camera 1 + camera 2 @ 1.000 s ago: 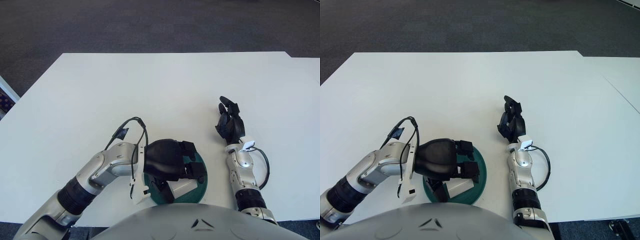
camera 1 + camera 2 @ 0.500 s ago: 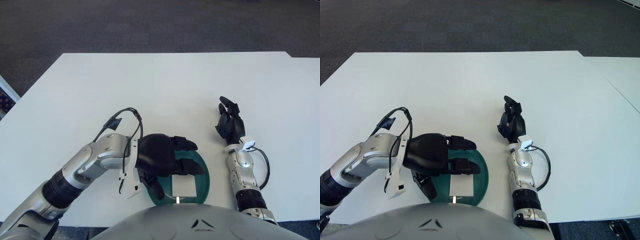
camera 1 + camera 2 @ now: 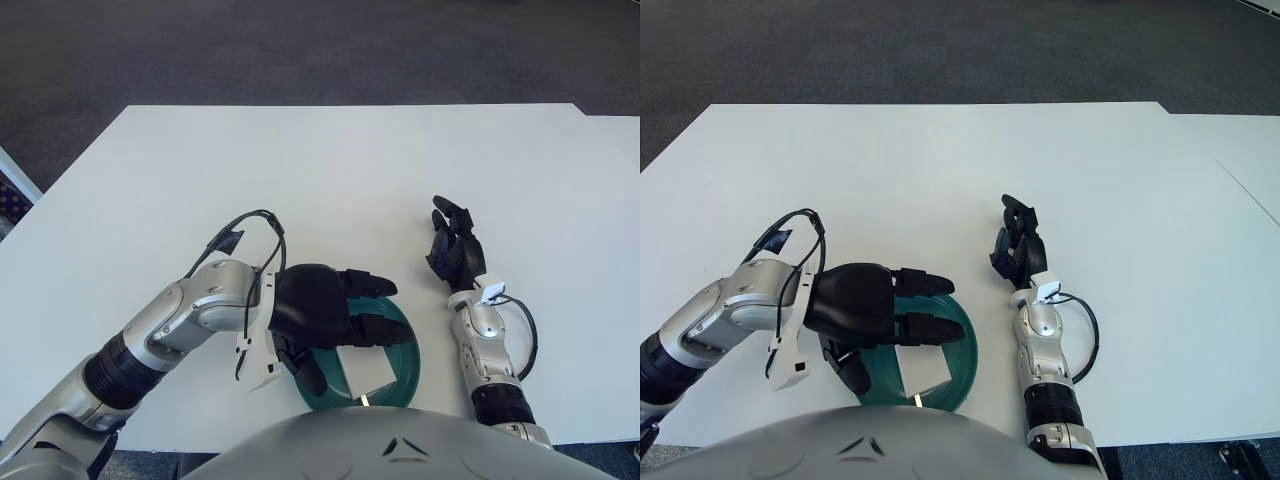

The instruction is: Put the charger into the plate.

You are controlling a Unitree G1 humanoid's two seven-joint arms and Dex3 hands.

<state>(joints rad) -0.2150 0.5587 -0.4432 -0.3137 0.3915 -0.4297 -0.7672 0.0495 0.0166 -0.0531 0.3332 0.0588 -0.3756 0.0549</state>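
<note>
Charger (image 3: 365,371) sits flat inside the green plate (image 3: 405,350), white block, nothing gripping it. Left hand (image 3: 318,308) hovers over the plate's left side, fingers spread loose and empty. Right hand (image 3: 455,248) shows right of the plate, fingers relaxed, empty.

left hand (image 3: 318,312): bulky glossy black shell with three black fingers; a white bracket is fixed at the wrist.
left forearm (image 3: 195,318): rounded silver casing is joined to a black ribbed elbow collar.
left cable (image 3: 245,232): a thin black loop is seen above the wrist, carrying a small black tag.
right hand (image 3: 452,250): black, narrow, segmented fingers.
right forearm (image 3: 483,340): slim silver casing, a white clip, a black cable loop and a black cuff are seen.
</note>
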